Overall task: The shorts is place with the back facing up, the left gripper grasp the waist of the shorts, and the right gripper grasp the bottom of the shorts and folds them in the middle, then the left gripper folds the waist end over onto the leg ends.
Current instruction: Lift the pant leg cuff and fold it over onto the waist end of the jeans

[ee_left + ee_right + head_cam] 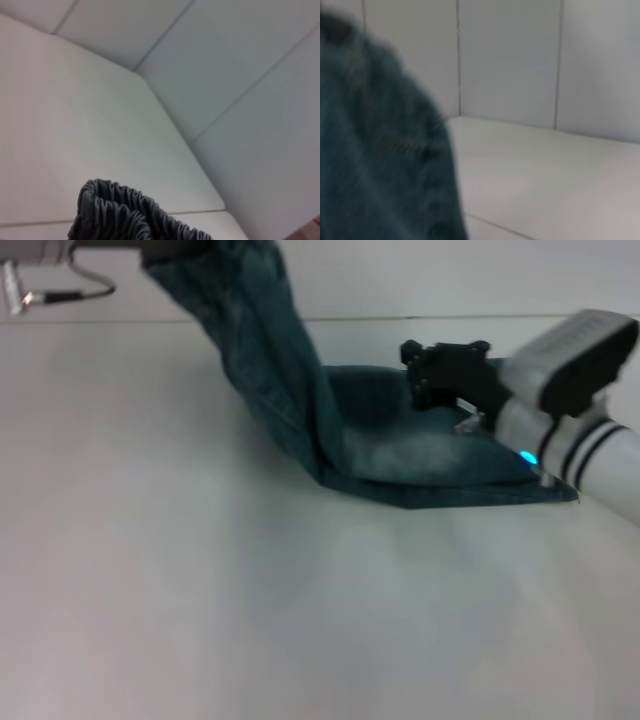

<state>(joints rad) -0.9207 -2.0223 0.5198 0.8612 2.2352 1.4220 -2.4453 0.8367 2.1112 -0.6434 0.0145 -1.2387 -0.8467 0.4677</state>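
Left claw lifts the shorts' waist off the bench for folding; right claw is raised at the leg ends, grip state indeterminable.

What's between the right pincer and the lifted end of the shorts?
Only shorts fabric: in the head view, the flat part on the table runs from the right pincer to the fold, then rises toward the left pincer.
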